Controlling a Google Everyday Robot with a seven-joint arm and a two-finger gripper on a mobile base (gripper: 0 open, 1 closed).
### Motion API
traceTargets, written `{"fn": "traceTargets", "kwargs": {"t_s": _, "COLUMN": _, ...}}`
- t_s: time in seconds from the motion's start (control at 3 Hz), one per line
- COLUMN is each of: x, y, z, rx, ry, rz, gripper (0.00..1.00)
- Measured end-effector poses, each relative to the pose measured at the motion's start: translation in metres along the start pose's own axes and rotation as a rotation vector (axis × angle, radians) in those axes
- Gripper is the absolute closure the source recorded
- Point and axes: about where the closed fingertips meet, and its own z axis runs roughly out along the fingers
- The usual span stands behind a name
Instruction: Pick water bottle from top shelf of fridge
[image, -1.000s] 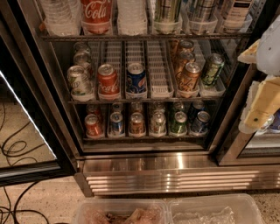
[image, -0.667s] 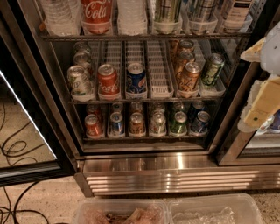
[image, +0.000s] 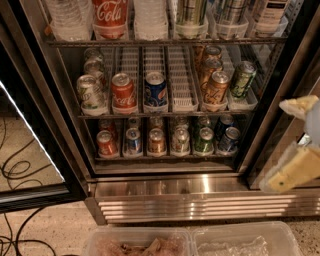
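Note:
The fridge (image: 165, 192) stands open in front of me, with a ribbed steel base panel. The top shelf (image: 165, 42) runs along the top of the view. On it stand a clear water bottle (image: 67, 20) at the left, a Coca-Cola bottle (image: 110, 17), a second clear water bottle (image: 150, 17) and tall cans (image: 192, 15) to the right. Only their lower parts show. My gripper (image: 300, 137) is at the right edge, outside the fridge frame and well below the top shelf. Its two yellowish fingers (image: 295, 170) stand wide apart and hold nothing.
Two lower wire racks hold short soda cans (image: 123, 92), with some lanes bare. The open glass door (image: 30, 150) stands at the left, with cables (image: 15, 170) on the floor beside it. Two clear plastic bins (image: 140, 245) sit at the bottom of the view.
My gripper has dropped lower at the right edge of the view. The fridge, bottles and cans have not moved.

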Motion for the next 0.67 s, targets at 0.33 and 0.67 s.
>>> {"fn": "traceTargets", "kwargs": {"t_s": 0.33, "x": -0.018, "y": -0.011, "z": 0.001, "rx": 0.100, "ry": -0.184, "rz": 0.001, "gripper": 0.00}}
{"fn": "traceTargets", "kwargs": {"t_s": 0.67, "x": -0.040, "y": -0.025, "z": -0.007, "rx": 0.164, "ry": -0.266, "rz": 0.005, "gripper": 0.00}}
